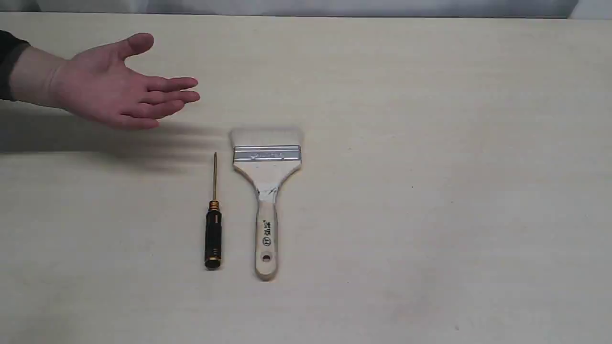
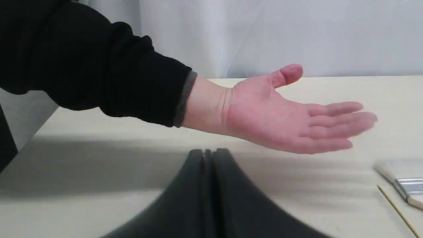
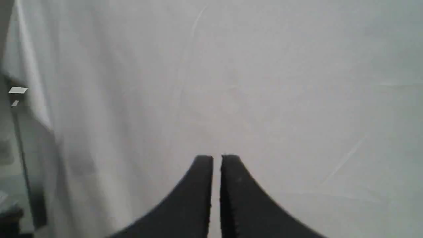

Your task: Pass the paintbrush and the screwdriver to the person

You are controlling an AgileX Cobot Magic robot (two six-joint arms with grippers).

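The paintbrush [image 1: 266,191] lies flat near the table's middle, pale bristles pointing away, wooden handle toward the front edge. Just left of it, parallel, lies the screwdriver [image 1: 213,224], black handle near the front, brassy shaft pointing away. The person's hand [image 1: 114,86] hovers palm-up at the far left, above and left of both tools. No gripper shows in the exterior view. In the left wrist view my left gripper [image 2: 209,152] is shut and empty, low before the person's hand [image 2: 290,115]; the paintbrush [image 2: 401,183] and screwdriver shaft [image 2: 395,210] show at the edge. My right gripper [image 3: 217,158] is slightly open, facing a white curtain.
A light wooden table [image 1: 430,191] carries everything. A white curtain [image 3: 231,82] hangs behind it. The person's dark sleeve [image 2: 99,66] reaches in from the far left, casting a shadow on the table beneath the hand.
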